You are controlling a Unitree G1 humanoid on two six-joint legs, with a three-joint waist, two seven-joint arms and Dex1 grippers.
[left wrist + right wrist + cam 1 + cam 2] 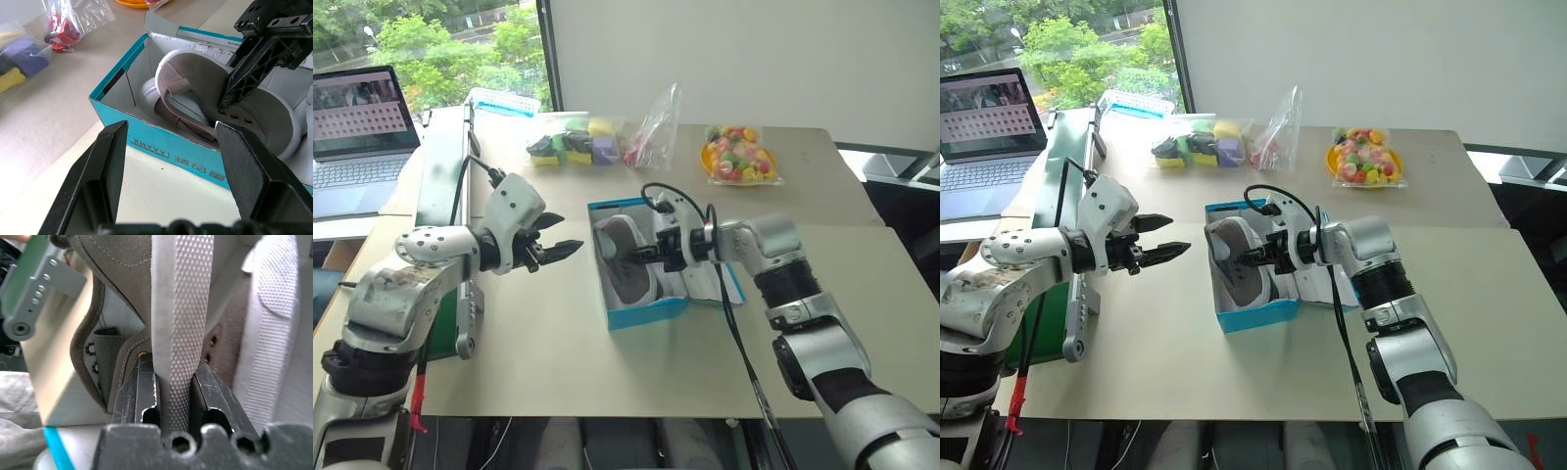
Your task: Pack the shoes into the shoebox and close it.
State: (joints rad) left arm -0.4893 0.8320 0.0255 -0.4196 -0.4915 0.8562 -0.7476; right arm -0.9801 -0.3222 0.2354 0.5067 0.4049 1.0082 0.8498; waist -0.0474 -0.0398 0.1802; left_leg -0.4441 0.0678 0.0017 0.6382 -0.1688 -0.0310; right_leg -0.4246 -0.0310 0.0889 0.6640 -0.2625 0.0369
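The bright blue shoebox (646, 311) stands open in the middle of the table, its lid (732, 286) folded out flat on the right side. A grey-beige shoe (625, 257) with a white sole is tilted up on edge inside the box. My right gripper (646, 257) reaches over it from the right, shut on its white sole rim (178, 308). A second shoe (149, 90) lies lower in the box beside it. My left gripper (564, 235) hovers open just left of the box, a little above the table, holding nothing.
Clear bags of colourful items (573, 142) and a yellow dish of sweets (737, 157) sit at the table's far side. An open laptop (362, 127) stands at the far left on another desk. Bare tabletop (558, 333) lies in front of the box.
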